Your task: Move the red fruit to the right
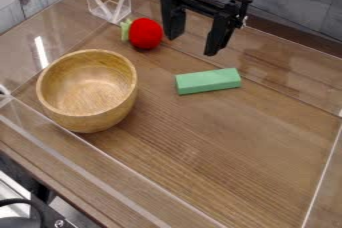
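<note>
Curling through the lower left corner, nearest the camera, black cables lie beyond the edge of the tabletop. The tabletop is brown with a wood-like grain, and its bare surface fills most of the nearer middle and right of the view.

Farther in, on the left, sits the bowl. It is round, wooden and yellowish tan, upright with its open side up, and I see nothing inside it. Its left side comes near the tabletop's left edge.

To the right of the bowl and well apart from it, near the middle of the view, the block lies flat. It is green and rectangular, set at a slant, its right end a little farther off than its left.

Beyond the bowl, left of the middle, is the fruit, small, round, red and matte. It rests on the tabletop with a bit of green leaf at its left side, near the bowl but not touching it. Just past it, a clear plastic thing stands; I cannot tell what it is.

At the far side, the black gripper reaches down to the right of the fruit and beyond the block. Its jaws are apart, with nothing held between them, and the fruit lies outside them, near the left one.
</note>
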`<state>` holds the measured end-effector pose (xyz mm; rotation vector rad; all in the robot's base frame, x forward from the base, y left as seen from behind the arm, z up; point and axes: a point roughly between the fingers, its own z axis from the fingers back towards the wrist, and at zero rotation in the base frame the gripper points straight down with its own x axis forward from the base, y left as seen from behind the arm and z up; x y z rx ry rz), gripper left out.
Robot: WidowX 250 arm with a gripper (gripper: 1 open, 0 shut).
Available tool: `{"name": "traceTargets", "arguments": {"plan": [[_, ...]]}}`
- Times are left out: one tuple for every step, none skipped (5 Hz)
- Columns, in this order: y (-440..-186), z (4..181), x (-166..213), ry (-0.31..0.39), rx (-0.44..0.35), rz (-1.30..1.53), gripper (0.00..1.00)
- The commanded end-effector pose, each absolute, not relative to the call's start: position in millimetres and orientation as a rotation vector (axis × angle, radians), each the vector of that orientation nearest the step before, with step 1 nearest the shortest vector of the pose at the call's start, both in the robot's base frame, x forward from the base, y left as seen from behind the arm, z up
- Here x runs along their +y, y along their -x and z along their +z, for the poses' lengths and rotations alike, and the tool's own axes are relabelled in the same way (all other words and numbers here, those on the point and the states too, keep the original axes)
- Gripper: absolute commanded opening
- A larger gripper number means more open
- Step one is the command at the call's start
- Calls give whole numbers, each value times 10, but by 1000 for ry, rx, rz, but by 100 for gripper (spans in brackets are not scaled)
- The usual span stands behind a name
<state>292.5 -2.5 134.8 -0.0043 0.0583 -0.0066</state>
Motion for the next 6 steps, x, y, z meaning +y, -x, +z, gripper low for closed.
{"name": "traceTargets", "arguments": {"plan": [[-3048, 1351, 227, 1, 40, 39, 100], [-3184, 1448, 543, -8, 15, 80, 100], [-3218, 1484, 711, -18, -3, 55, 100], [-3197, 1482, 741, -24, -5, 10, 100], [-3178, 1426, 896, -25, -2, -61, 100], [-3160, 1357, 1059, -24, -1, -127, 100]]}}
